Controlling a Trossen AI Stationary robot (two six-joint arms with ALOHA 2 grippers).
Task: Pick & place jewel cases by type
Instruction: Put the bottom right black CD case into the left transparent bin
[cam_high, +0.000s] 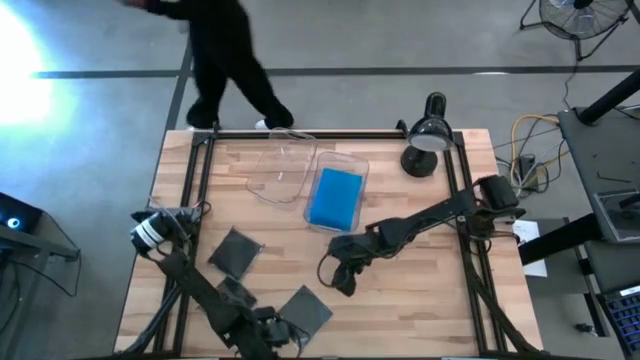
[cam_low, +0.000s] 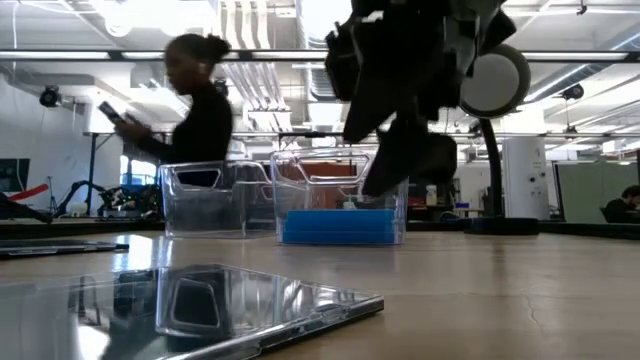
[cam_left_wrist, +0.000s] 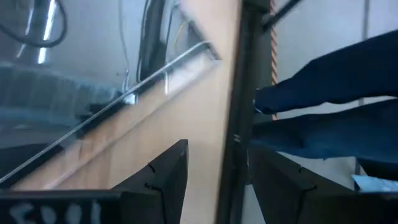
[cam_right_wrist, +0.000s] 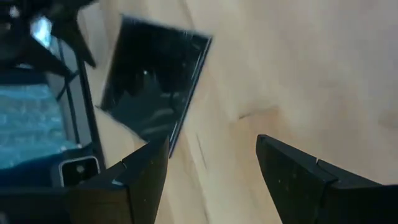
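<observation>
1. Wooden table (cam_high: 420, 300), black frame rails along its edges; bare wood right of right gripper (cam_high: 345, 283).
2. Right gripper empty, fingers apart, near blue case (cam_high: 335, 196) in bin (cam_high: 358, 166).
3. Dark cases (cam_high: 235, 250) lie left of it.
4. Left gripper (cam_high: 283, 330) at front edge, fingers apart.
5. White digits on left gripper.

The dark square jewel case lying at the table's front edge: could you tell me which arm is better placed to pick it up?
Probably the left: its pincer sits right beside that dark square jewel case; the right pincer is open farther back.

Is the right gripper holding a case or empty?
Empty: the right gripper is open, bare wood between its fingers, with a dark case lying flat beyond it.
</observation>
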